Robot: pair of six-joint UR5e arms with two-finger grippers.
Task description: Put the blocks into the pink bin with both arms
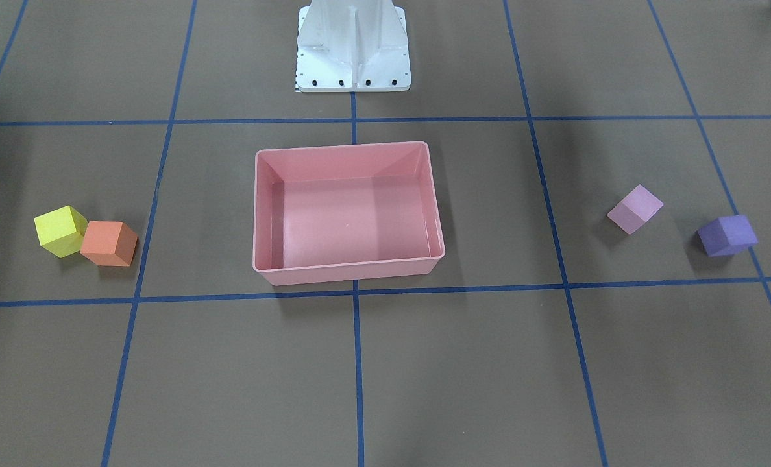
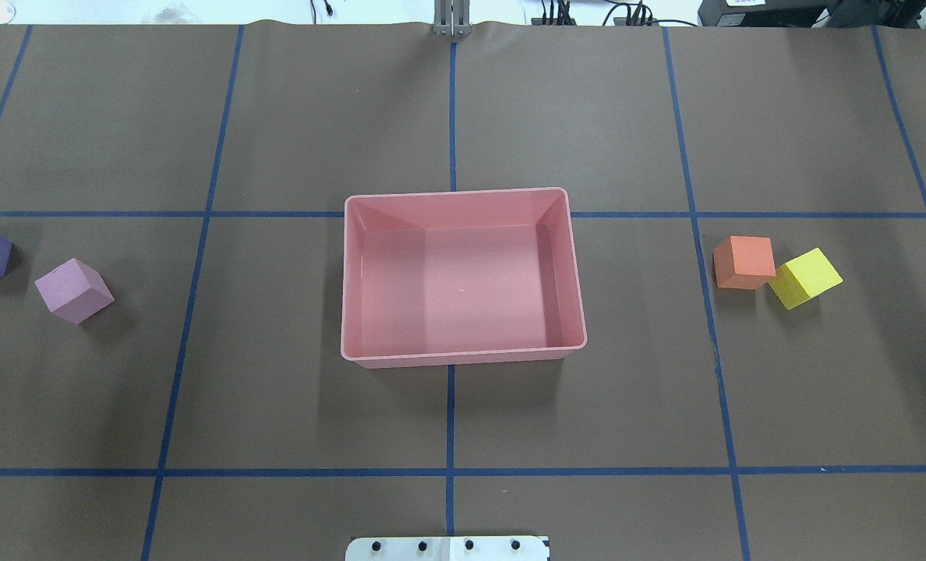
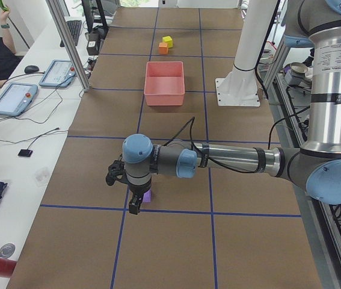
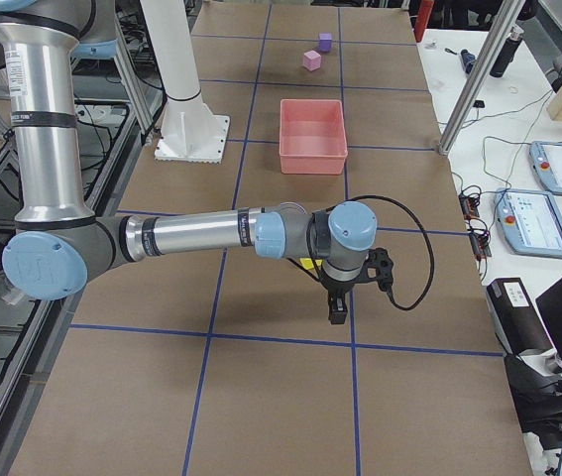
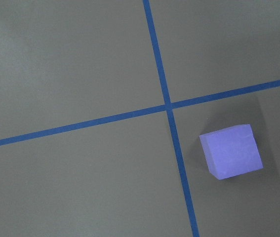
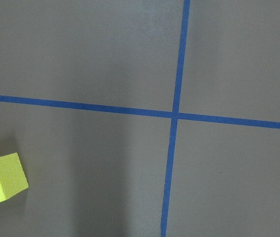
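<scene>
Beside a white desk (image 3: 14,138), on the brown blue-taped table (image 2: 276,389), the shallow salmon-pink plastic bin (image 2: 463,358) sits central, four small matte cubes (image 2: 743,262) outside it. Grey left arm (image 3: 236,159) and right arm (image 4: 191,236) stretch low; left gripper (image 3: 135,205) and right gripper (image 4: 338,309) point down, and I cannot tell their spread.

Across the table (image 1: 463,376) from the robot, one camera looks steeply down, with the white base mount (image 1: 353,58) at the top of its picture. A second sits high behind the robot and looks forward to the far edge. Both centre the pink bin (image 1: 353,272), mirrored. Two more stand at the table's ends and look along its length, one past the left arm (image 3: 236,159), the other past the right arm (image 4: 191,236). The wrist cameras look straight down from close above the surface. The left one shows the purple cube (image 5: 232,150) beside a tape crossing (image 5: 168,106), and the right one catches the yellow cube (image 6: 1,180) at its lower left edge.
</scene>
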